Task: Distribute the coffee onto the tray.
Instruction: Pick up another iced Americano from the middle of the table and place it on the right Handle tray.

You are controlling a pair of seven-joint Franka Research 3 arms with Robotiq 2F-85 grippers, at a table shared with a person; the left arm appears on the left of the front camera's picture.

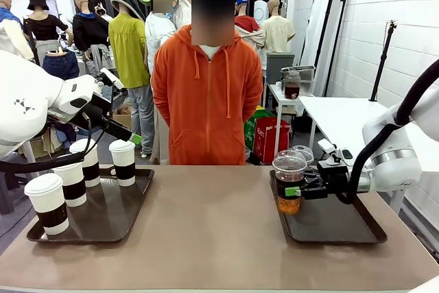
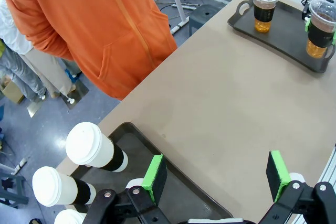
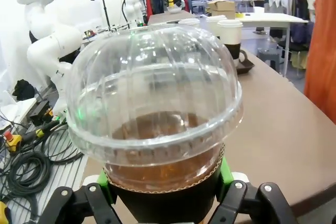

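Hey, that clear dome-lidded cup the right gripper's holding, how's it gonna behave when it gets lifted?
The clear cup looks thin-walled plastic, so it may flex under the right gripper. Brown liquid fills only its lower part, so it probably sloshes if tilted. The dome lid looks pressed on, so spills seem unlikely.

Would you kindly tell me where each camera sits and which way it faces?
Front: between the arms, facing the person in the orange hoodie; both arms show.
Left wrist: above the dark left tray, looking down; open left gripper.
Right wrist: behind the clear dome-lidded cup that the right gripper grips.
Shared: all show this cup.
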